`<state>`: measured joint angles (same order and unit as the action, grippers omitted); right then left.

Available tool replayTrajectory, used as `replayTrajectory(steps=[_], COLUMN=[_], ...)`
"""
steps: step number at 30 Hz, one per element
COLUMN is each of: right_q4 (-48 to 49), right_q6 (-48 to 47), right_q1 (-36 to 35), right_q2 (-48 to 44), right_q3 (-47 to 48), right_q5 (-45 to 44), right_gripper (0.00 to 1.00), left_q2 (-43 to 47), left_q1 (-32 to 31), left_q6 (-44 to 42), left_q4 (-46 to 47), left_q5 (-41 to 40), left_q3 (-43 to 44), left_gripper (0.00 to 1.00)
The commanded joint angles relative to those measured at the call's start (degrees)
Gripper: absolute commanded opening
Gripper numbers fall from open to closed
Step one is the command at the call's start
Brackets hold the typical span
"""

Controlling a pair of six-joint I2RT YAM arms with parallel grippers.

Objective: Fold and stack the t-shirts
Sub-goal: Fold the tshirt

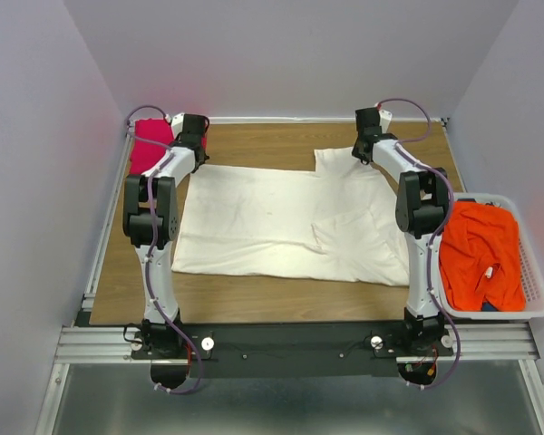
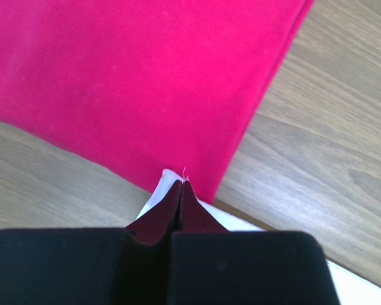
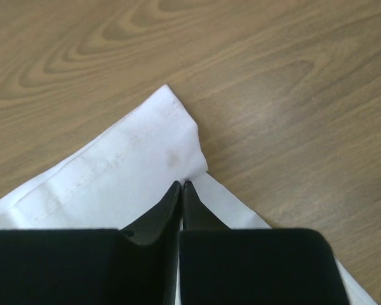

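Observation:
The cream-white t-shirt (image 1: 281, 217) lies spread flat across the middle of the table. My left gripper (image 1: 192, 156) is at its far left corner, jaws closed on the white cloth (image 2: 153, 197), with the tips (image 2: 181, 183) at the edge of the magenta-pink t-shirt (image 2: 146, 82). That pink shirt lies folded at the far left (image 1: 147, 145). My right gripper (image 1: 361, 151) is at the white shirt's far right part, jaws closed (image 3: 181, 184) on a puckered hem corner (image 3: 114, 171). The orange-red t-shirt (image 1: 476, 254) lies crumpled in the basket.
The white plastic laundry basket (image 1: 537, 304) stands at the right edge of the table, beside the right arm. Bare wood shows along the far edge (image 1: 281, 136) and near edge (image 1: 254, 299). Walls enclose the table on three sides.

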<state>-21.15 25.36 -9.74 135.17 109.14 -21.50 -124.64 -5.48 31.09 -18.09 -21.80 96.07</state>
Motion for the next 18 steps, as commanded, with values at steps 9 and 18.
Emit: replayTrajectory(steps=[9,18], right_q4=[-0.83,-0.74], right_q6=[-1.46,0.03], right_q1=[0.77,0.86], right_q2=[-2.36,-11.33], right_q3=[3.80,-4.71], right_q5=[1.19,-0.39], right_gripper=[0.08,0.07], left_q2=[0.45,2.20], left_q1=[2.14,2.14], left_q6=[-0.51,0.28], left_q4=[0.07,-0.37], left_q5=[2.64,3.52], left_q3=[5.18,3.78], left_gripper=[0.00,0.00])
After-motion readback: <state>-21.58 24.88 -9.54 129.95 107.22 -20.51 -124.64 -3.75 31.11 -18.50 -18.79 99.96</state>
